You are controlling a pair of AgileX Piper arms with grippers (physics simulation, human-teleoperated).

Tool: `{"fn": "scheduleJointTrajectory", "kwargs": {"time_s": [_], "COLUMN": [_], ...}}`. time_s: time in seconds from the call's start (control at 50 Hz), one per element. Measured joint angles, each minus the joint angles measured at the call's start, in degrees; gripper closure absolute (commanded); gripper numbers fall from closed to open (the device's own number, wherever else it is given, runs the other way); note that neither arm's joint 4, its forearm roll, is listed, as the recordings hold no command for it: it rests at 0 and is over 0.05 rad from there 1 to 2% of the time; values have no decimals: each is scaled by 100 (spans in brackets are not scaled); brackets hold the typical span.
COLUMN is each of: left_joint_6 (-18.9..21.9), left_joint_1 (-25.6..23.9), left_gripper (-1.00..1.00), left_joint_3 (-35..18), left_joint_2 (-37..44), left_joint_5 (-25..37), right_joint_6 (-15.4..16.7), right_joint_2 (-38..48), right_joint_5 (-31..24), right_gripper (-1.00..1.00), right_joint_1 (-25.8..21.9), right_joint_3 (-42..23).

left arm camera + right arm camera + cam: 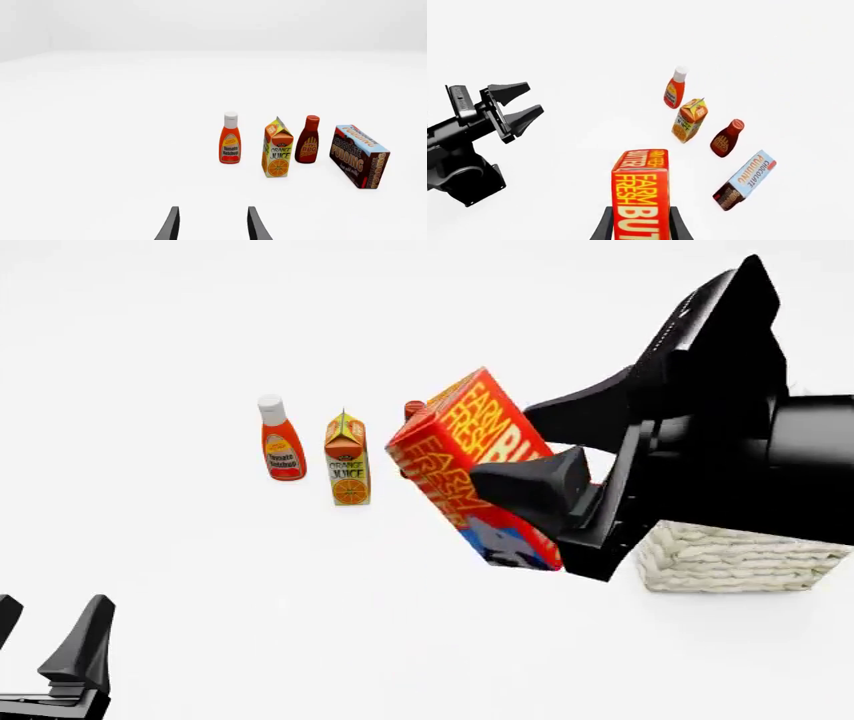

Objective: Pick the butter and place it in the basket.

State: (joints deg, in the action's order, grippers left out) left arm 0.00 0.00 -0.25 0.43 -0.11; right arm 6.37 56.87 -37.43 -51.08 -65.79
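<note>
Butter (461, 455) off the table, tilted, clamped between the right gripper's (554, 465) fingers; in the right wrist view the two fingers press its long sides, lettered face up (639, 192). Basket (727, 558) just beside and below the butter, mostly hidden behind the right arm. Butter is not over the basket's opening as far as the front view shows.

Beyond the butter, standing on the white table (400, 640): juice carton (348, 472) nearest, ketchup (280, 439) past it. BBQ bottle (726, 138) and pudding box (746, 180) show in the right wrist view.

Left gripper (47, 640) well apart from the butter, fingers spread, nothing between them.
</note>
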Motion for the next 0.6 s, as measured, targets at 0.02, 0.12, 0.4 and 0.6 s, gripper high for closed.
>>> {"fn": "scheduleJointTrajectory", "kwargs": {"time_s": [0.02,0.12,0.4,0.6], "left_joint_6": [0,0,0,0], "left_joint_1": [0,0,0,0], "left_gripper": [-100,-100,-100,-100], "left_joint_3": [0,0,0,0], "left_joint_2": [0,0,0,0], "left_joint_5": [0,0,0,0], "right_joint_6": [-14,-110,-527,-964], "right_joint_2": [6,44,203,341], "right_joint_5": [-1,-6,-34,-28], "right_gripper": [100,100,100,100], "right_joint_1": [28,185,619,907], "right_joint_3": [-35,-242,-872,-1319]}}
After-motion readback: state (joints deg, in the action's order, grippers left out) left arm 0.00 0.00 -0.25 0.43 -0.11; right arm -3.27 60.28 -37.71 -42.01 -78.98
